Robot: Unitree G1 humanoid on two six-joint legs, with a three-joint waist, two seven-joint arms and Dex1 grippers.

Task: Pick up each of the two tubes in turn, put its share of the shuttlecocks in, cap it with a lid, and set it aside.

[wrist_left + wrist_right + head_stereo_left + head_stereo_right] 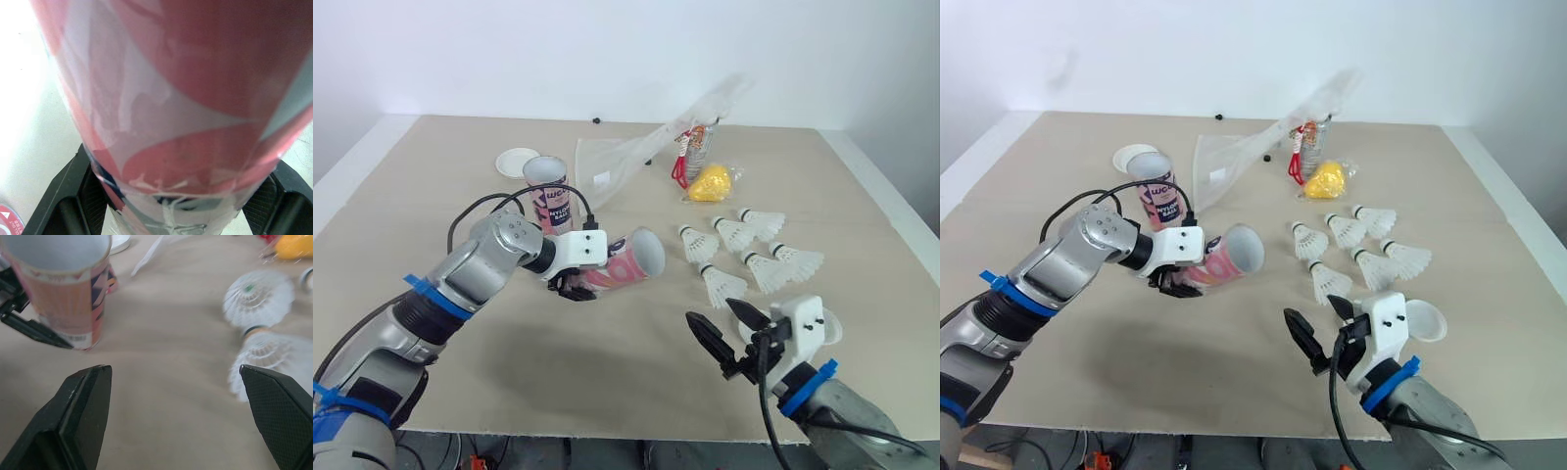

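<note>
My left gripper (pixel 576 286) is shut on a pink patterned tube (pixel 628 261), held tilted just above the table with its open mouth toward the shuttlecocks; the tube (pixel 171 112) sits between the black pads. A second tube (pixel 548 191) stands upright behind it, near a white lid (pixel 518 161). Several white shuttlecocks (pixel 744 257) lie on the table to the right. My right gripper (pixel 726 336) hovers open near the front edge, in front of the shuttlecocks, with nothing between its fingers (pixel 78 421). Another white lid (pixel 1427 320) lies by my right wrist.
A clear plastic bag (pixel 646 147) lies at the back centre, next to a yellow object (pixel 715 183) and a red-handled item (pixel 690 157). The table's front edge (pixel 607 436) runs close below both arms.
</note>
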